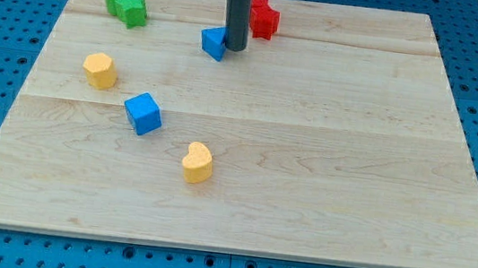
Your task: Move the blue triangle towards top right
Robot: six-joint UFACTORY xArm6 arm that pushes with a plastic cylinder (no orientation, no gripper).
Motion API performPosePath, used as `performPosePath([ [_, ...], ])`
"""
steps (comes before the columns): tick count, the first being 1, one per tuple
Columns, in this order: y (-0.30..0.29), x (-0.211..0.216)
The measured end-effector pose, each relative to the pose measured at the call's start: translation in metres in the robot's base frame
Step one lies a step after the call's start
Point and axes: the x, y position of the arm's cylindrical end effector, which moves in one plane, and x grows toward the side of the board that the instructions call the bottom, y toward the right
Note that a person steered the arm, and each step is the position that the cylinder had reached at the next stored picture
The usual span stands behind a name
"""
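Starting at the view's left, a green block (126,4) of lobed shape sits near the top left corner of the desk (326,162), with a yellow block (100,70) below it, a blue cube (143,113) further toward the middle, and a yellow heart-shaped block (197,163) nearest the view's bottom; all of these are well apart from the action. The blue triangle (214,42) lies near the top edge, left of centre, and my tip (233,49) is touching or just beside its right side. That placement is the trouble: there are no jaws on this rig, only a bare rod, so nothing is pinched and the piece can only be shoved. From its right side, a push would likely send the triangle left, away from the top right. Circling round to its left carries the risk of clipping it and spinning it off line. Just right of the rod, partly hidden behind it, sits a red block (264,16); a push rightward and upward could jam the triangle into it or drive both off the desk's top edge.
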Motion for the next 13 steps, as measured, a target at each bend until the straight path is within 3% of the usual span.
performPosePath([
  [1, 0.001, 0.029],
  [2, -0.069, 0.047],
  [3, -0.119, 0.038],
  [7, -0.086, -0.012],
  [10, -0.013, 0.008],
  [12, -0.071, -0.002],
  [13, -0.052, -0.008],
])
